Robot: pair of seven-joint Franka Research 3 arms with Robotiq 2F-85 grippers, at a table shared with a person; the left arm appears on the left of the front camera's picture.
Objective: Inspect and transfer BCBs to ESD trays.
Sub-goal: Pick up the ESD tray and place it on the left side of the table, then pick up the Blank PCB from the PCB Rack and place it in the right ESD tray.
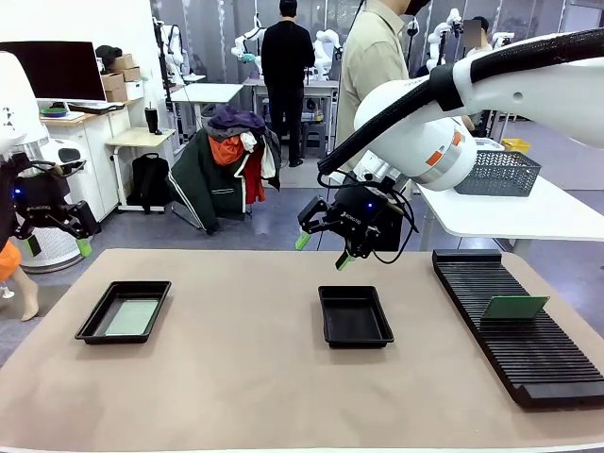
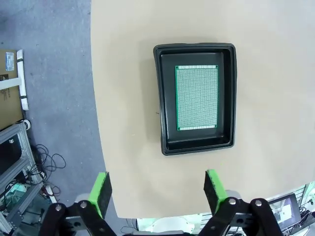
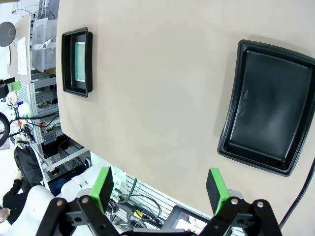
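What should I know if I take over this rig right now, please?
Left tool: open, empty, raised near the left tray.
Right tool: open, empty, raised near the middle tray.
Done: one board lies flat in the left tray.
Left: the middle tray is empty; a second board stands in the rack on the right, not yet inspected or trayed.
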